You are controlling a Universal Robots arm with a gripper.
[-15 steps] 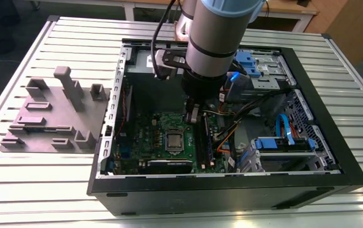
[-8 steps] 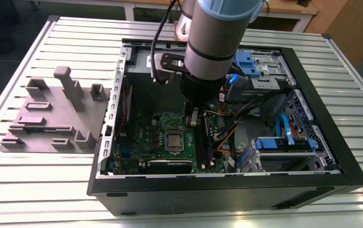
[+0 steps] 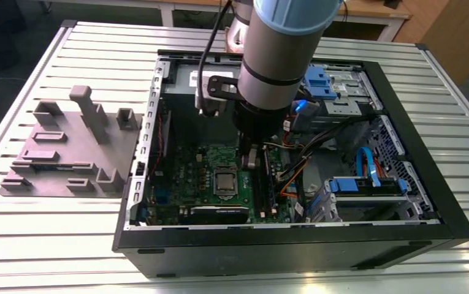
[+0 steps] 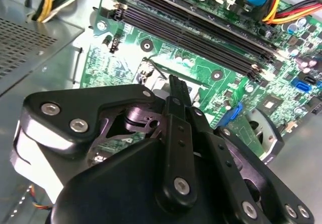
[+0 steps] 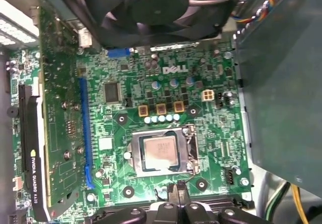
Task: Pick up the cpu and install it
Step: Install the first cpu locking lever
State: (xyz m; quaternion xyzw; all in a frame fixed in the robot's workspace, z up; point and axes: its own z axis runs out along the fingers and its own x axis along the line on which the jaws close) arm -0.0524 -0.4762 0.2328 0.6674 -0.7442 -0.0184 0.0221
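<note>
The pincer (image 5: 175, 190) hangs just above the green motherboard (image 5: 201, 73), fingers pressed together with nothing between them. The cpu (image 5: 159, 151) sits flat inside its metal socket frame (image 5: 190, 156) right beside the fingertips, inside the open PC case (image 3: 430, 184) on the slatted desk (image 3: 54, 245).
</note>
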